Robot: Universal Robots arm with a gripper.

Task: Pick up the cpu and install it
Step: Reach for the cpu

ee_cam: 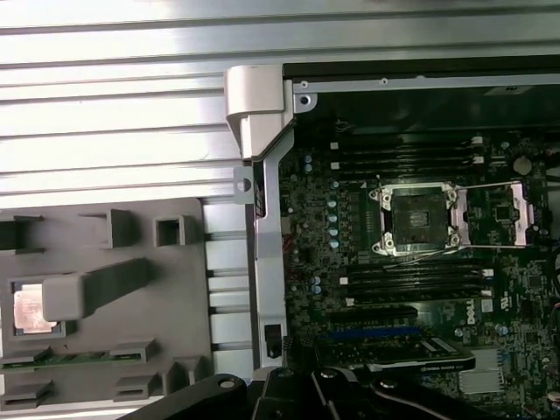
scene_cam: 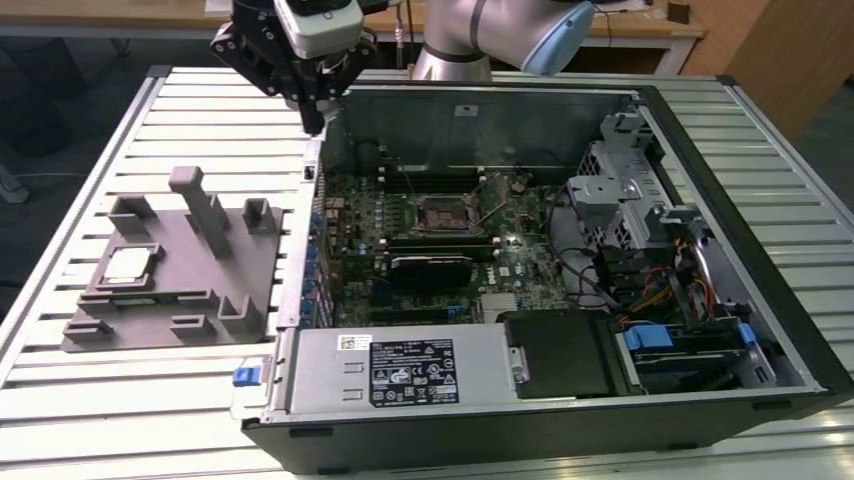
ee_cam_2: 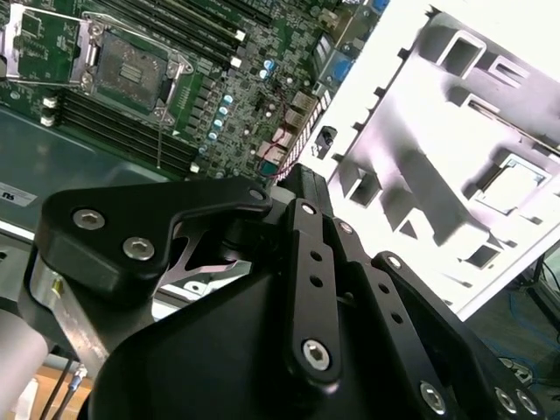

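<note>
Cpu [scene_cam: 127,266], entry for pick-up and install: my gripper [scene_cam: 315,118] hangs over the far corner of the open computer case [scene_cam: 534,110] at the exterior view's left, and it is closed on nothing. Inside the case, the motherboard [scene_cam: 350,215] carries the socket [ee_cam: 413,219], its retaining frame swung open. The chip lies flat in a recess of the grey fixture tray [scene_cam: 174,310] on the slatted table [scene_cam: 80,400], beside the case and well apart from my gripper.
</note>
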